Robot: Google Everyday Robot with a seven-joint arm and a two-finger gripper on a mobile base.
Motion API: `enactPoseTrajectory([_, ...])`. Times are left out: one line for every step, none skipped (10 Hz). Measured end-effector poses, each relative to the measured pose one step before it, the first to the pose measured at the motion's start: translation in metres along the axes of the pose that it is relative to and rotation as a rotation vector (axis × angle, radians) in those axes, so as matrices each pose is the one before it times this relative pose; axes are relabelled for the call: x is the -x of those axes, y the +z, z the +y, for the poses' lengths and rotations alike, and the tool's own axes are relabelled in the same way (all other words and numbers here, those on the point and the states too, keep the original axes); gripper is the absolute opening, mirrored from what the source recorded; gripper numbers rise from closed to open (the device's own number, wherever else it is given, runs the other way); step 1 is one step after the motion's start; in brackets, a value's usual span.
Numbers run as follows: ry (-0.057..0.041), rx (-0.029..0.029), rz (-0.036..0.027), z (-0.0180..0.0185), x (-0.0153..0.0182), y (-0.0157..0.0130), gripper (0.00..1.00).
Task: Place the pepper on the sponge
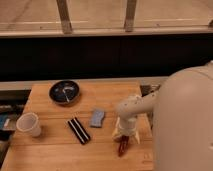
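Note:
The dark-red pepper [122,147] lies on the wooden table [50,150] near its front right corner. My gripper [124,137] points down right over the pepper's upper end, at the end of the white arm that comes in from the right. The arm's wrist hides the top of the pepper. The blue-grey sponge [97,118] lies flat on the table a short way to the upper left of the gripper.
A black block with white stripes [79,130] lies left of the sponge. A dark round bowl [64,92] sits at the back left, and a white cup [28,124] stands near the left edge. The table's right edge is close to the pepper.

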Motion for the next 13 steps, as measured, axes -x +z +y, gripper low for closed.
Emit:
enactPoseTrajectory([0.00953, 0.00200, 0.01538, -0.00082, 0.00243, 0.00590, 0.49])
enactPoseTrajectory([0.00107, 0.00650, 0.01125, 0.00062, 0.00123, 0.00343, 0.39])
enactPoseTrajectory([0.00313, 0.00289, 0.00161, -0.00077, -0.00007, 0.00027, 0.31])
enactPoseTrajectory([-0.00090, 0.00233, -0.00536, -0.00190, -0.00087, -0.00263, 0.20])
enactPoseTrajectory([0.00156, 0.00405, -0.00726, -0.00201, -0.00072, -0.00386, 0.11])
enactPoseTrajectory([0.00152, 0.00338, -0.01096, -0.00143, -0.00104, -0.00483, 0.03])
enactPoseTrajectory([0.00384, 0.00751, -0.02378, 0.00067, 0.00021, -0.01122, 0.00])
enactPoseTrajectory([0.00458, 0.00650, -0.02949, -0.00147, 0.00165, -0.01569, 0.00])
enactPoseTrajectory([0.00302, 0.00473, -0.02207, -0.00086, 0.00176, -0.01229, 0.00])
enactPoseTrajectory([0.00323, 0.00755, -0.03494, -0.00031, 0.00428, -0.01835, 0.00])
enactPoseTrajectory([-0.00624, 0.01388, -0.04306, 0.00496, 0.00658, -0.02037, 0.00])
enactPoseTrajectory([-0.01014, 0.01064, -0.03379, 0.00693, 0.00523, -0.01430, 0.00])
enactPoseTrajectory([-0.01167, 0.00679, -0.02680, 0.00789, 0.00418, -0.01076, 0.00])
